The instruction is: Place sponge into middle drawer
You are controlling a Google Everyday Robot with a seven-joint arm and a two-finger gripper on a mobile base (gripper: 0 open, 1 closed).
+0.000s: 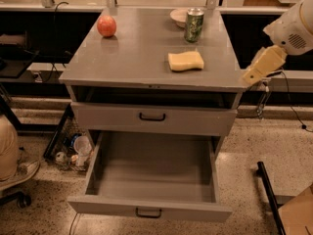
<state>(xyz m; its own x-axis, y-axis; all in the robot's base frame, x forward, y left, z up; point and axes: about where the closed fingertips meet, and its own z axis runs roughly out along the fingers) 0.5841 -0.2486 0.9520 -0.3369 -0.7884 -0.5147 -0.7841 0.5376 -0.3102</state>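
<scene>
1. The sponge (186, 61) lies flat on the grey bench (132, 58), right of centre.
2. A can (193, 25) stands behind it; an apple (106, 26) sits back left.
3. Below, the middle drawer (151, 175) is pulled out.
4. The gripper (250, 75) hangs beside the bench's right edge.

The sponge (186, 61) lies on the counter (132, 62). Just behind the sponge stands a can (193, 25), with a bowl (178, 16) farther behind. An apple (106, 26) sits well to its left and behind. Right of the sponge, past the counter's edge, hangs the gripper (254, 73). Below and before the sponge, the middle drawer (151, 180) stands pulled out.
</scene>
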